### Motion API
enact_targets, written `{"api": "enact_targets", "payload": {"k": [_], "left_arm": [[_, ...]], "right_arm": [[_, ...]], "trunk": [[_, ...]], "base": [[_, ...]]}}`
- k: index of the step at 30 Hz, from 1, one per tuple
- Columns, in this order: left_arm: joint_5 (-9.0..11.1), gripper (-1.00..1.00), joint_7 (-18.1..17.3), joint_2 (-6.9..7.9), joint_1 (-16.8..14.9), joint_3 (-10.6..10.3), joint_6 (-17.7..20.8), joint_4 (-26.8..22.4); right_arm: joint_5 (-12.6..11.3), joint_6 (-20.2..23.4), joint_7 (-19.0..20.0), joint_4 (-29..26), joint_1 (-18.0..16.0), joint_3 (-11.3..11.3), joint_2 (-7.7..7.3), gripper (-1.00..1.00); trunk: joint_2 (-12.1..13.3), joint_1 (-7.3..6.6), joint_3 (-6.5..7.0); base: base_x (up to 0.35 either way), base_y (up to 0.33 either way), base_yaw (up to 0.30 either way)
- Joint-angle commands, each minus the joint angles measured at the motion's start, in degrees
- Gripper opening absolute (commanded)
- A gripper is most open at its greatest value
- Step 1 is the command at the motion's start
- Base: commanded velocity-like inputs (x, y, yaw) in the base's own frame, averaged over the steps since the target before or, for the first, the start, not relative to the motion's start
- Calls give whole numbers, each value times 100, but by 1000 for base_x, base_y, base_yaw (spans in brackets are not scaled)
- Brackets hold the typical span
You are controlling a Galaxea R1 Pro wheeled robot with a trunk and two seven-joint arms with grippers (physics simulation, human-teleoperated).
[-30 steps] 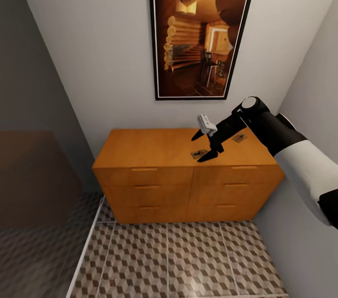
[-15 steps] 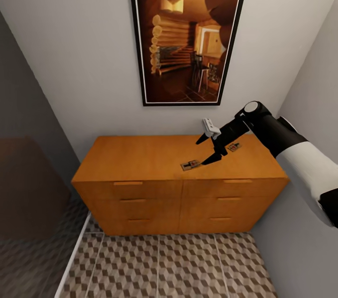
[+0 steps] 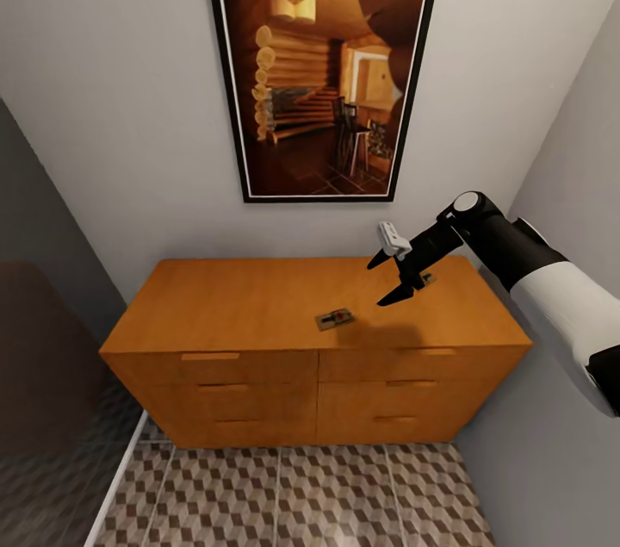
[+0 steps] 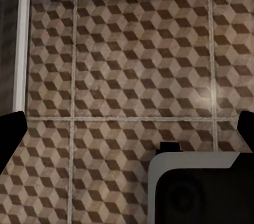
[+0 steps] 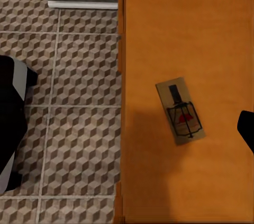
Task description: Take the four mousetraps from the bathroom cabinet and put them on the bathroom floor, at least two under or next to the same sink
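Mousetrap (image 5: 180,111) lies flat on cabinet (image 5: 211,33), red mark visible.

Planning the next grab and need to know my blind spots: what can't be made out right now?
- Second mousetrap, head view: mostly hidden behind the right gripper.
- Other two mousetraps: whereabouts unknown.
- Cabinet drawers: shut, contents hidden.
- Left gripper fingers, left wrist view: cut off by the edges.
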Motion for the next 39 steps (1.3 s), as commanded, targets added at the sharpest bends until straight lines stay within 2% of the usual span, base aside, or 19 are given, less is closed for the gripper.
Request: {"api": "enact_targets", "payload": {"k": [1, 30, 39], "left_arm": [[12, 100, 31, -2, -6, -49, -21, 11], [12, 100, 31, -2, -6, -50, -21, 9], [12, 100, 31, -2, -6, -50, -22, 11]], "right_arm": [[9, 58, 15, -5, -6, 15, -5, 100], [4, 43, -65, 439, -6, 25, 49, 100], [3, 42, -97, 484, -6, 25, 162, 100]], "trunk": [[-11, 4, -11], [-11, 4, -11], [-11, 4, -11]], "base": [[36, -32, 0], [4, -4, 0], [0, 0, 0]]}}
